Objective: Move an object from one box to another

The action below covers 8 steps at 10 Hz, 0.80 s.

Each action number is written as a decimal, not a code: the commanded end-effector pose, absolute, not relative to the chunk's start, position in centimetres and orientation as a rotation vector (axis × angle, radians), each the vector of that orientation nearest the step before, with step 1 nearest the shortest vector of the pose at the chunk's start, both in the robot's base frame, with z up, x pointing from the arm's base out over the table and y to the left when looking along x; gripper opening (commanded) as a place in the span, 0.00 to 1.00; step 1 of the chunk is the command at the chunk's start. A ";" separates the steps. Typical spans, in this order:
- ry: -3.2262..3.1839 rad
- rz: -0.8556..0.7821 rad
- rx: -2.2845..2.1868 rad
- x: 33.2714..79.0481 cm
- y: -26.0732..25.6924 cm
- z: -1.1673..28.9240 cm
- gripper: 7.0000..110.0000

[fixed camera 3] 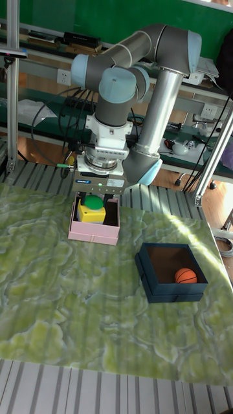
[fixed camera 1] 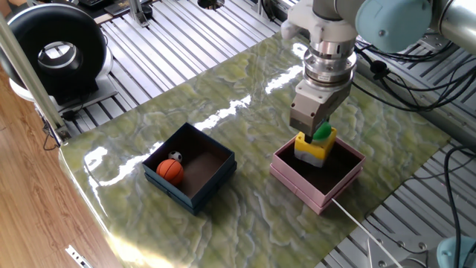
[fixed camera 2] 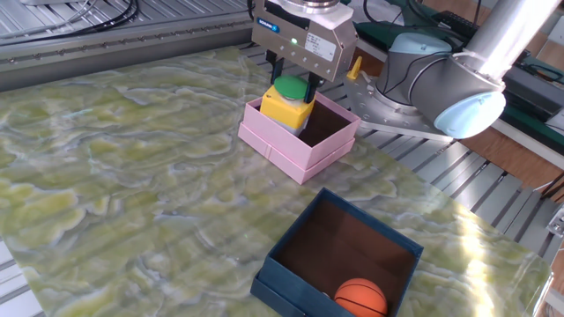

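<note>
A yellow block with a green round top (fixed camera 1: 314, 147) (fixed camera 2: 285, 104) (fixed camera 3: 92, 209) sits inside the pale pink box (fixed camera 1: 327, 195) (fixed camera 2: 295, 157) (fixed camera 3: 90, 234), against its far-left corner. My gripper (fixed camera 1: 316, 132) (fixed camera 2: 293, 81) (fixed camera 3: 94, 196) hangs just above it, open, its fingers either side of the green top. The navy-blue box (fixed camera 1: 195, 201) (fixed camera 2: 291, 291) (fixed camera 3: 171, 288) stands apart from the pink one. It holds an orange basketball (fixed camera 1: 170, 170) (fixed camera 2: 359, 298) (fixed camera 3: 186, 275) and a small black-and-white ball (fixed camera 1: 175, 156).
Both boxes rest on a green marbled mat (fixed camera 1: 223, 112) over a slatted metal table. A black round device (fixed camera 1: 52, 52) stands beyond the mat's far-left corner. The arm's base and elbow (fixed camera 2: 441, 79) rise right behind the pink box.
</note>
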<state>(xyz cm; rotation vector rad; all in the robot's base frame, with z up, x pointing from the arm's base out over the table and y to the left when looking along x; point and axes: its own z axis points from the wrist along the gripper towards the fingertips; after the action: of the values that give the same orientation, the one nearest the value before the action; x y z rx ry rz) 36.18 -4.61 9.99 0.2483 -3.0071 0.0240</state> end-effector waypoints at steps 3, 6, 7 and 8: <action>-3.016 0.020 0.290 36.5 -4.7 9.8 0.15; -3.012 0.018 0.306 36.4 -4.7 9.5 0.15; -3.015 0.021 0.316 36.5 -4.8 9.5 0.15; -3.016 0.023 0.328 36.5 -4.8 9.4 0.15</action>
<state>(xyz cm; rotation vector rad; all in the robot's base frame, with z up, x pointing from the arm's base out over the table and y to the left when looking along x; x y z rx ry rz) 36.34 -4.97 9.50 0.3125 -3.0083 0.0362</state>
